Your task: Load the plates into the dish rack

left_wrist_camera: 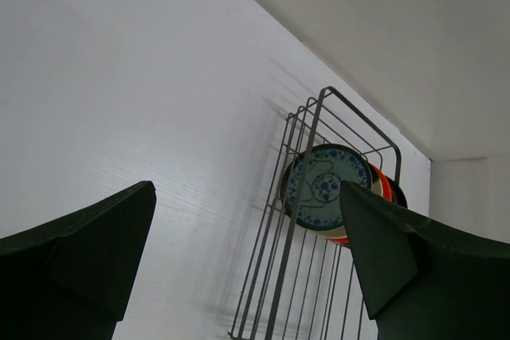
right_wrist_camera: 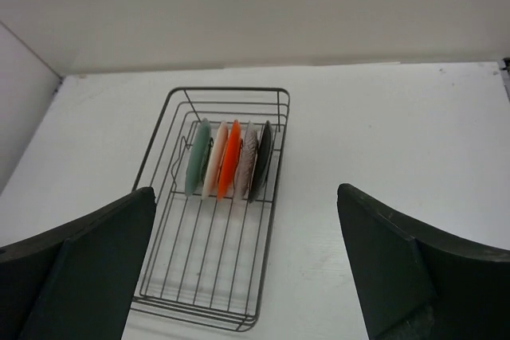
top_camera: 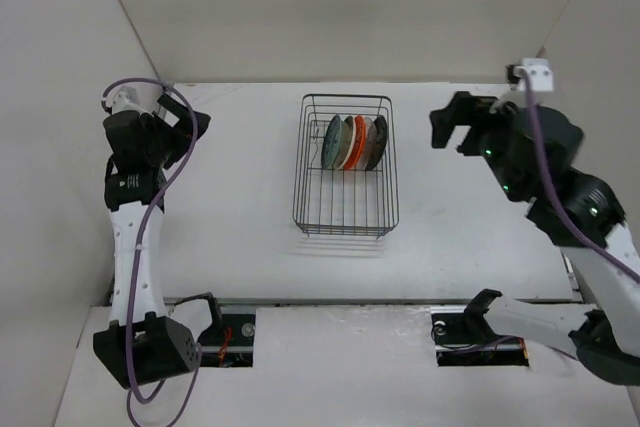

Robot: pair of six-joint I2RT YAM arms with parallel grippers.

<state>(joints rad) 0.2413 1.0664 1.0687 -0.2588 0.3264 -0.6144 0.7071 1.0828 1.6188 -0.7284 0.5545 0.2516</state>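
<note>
The dark wire dish rack [top_camera: 298,197] stands mid-table. Several plates stand on edge side by side in its far half: blue-patterned [top_camera: 333,142], cream [top_camera: 346,142], orange [top_camera: 358,142], clear whitish [top_camera: 369,142] and black [top_camera: 380,142]. My left gripper [top_camera: 197,124] is open and empty, raised well left of the rack. My right gripper [top_camera: 452,127] is open and empty, raised to the right of it. The left wrist view shows the rack [left_wrist_camera: 303,220] and the blue-patterned plate [left_wrist_camera: 323,185] between my open left gripper [left_wrist_camera: 247,276]. The right wrist view shows the rack [right_wrist_camera: 273,197] and the orange plate [right_wrist_camera: 229,157] ahead of my open right gripper [right_wrist_camera: 247,268].
White walls close the table at the left, back and right. A white bracket [top_camera: 537,74] sits on my right arm's wrist. Two cable slots [top_camera: 225,332] [top_camera: 480,337] lie at the near edge by the arm bases. The rack's near half [right_wrist_camera: 199,268] holds no plates.
</note>
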